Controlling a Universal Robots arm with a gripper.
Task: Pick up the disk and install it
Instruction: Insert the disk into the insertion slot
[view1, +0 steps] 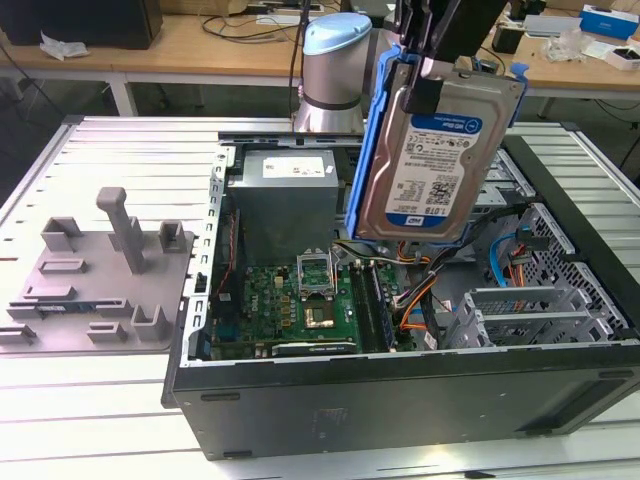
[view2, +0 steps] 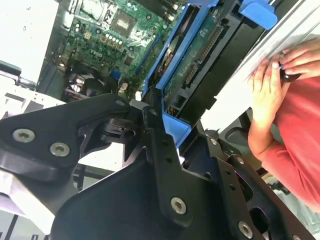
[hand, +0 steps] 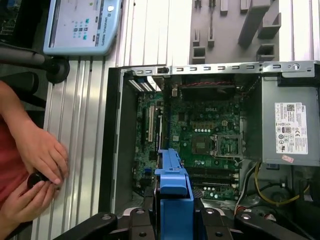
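One pincer (view1: 425, 80) is clenched on the top edge of the disk (view1: 432, 165), which hangs tilted in the air above the open computer case (view1: 400, 405). With so small a hold, the disk may slip and strike the motherboard (view1: 290, 300), or catch the orange cables (view1: 412, 318). A person's hands (hand: 40, 170) are near, at the worktop (hand: 85, 100) edge.

rear: wooden benches (view1: 190, 50), cables (view1: 250, 30), blue box (view1: 608, 20) | work surface: ribbed metal table (view1: 120, 150) | light: bright, even
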